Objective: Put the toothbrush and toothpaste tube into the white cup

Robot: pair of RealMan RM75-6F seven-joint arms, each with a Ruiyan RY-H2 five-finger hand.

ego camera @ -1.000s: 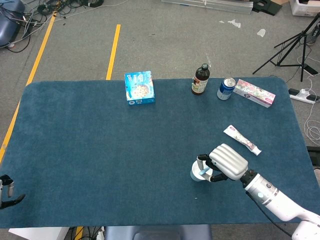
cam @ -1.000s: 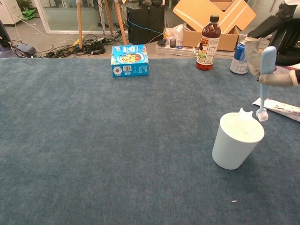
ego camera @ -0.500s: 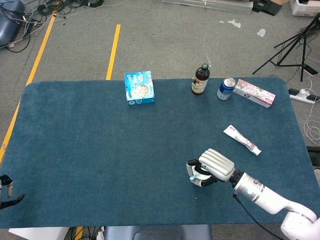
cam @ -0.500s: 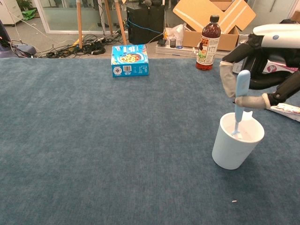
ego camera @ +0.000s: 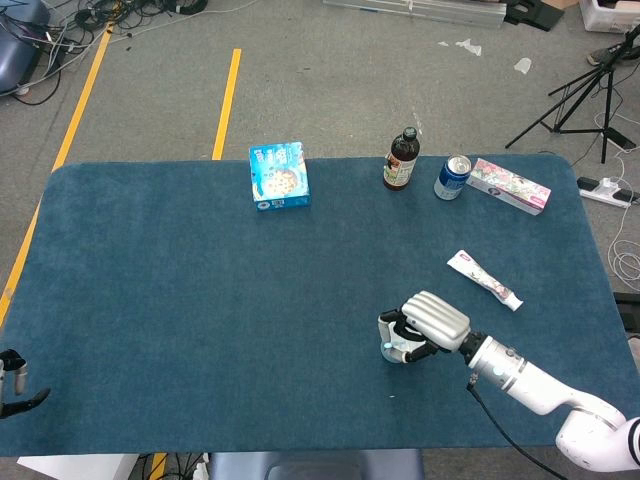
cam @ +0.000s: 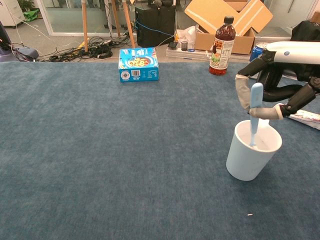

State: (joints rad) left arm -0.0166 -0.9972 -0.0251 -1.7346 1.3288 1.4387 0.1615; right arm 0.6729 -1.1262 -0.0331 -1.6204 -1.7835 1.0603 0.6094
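Since the earlier frames the right hand [cam: 272, 95] has come down and left over the cup [cam: 252, 150], and the toothbrush [cam: 254, 112], formerly held beside the rim, now stands almost upright with its lower end inside the cup. The hand pinches the handle between thumb and a finger, its other fingers curved above the cup mouth; in the head view the hand [ego camera: 430, 325] hides most of the cup [ego camera: 392, 350]. The cup stands upright on the blue table [ego camera: 180, 320], near its right front. The toothpaste [ego camera: 484, 279] lies flat on the table, farther back and right of the cup, apart from it. The left hand [ego camera: 12, 385] shows only at the lower left edge; it is partly open and empty, held above the table. Along the far edge stand a blue box [ego camera: 279, 176], a bottle [ego camera: 400, 159], a can [ego camera: 452, 177] and a flat carton [ego camera: 509, 186].
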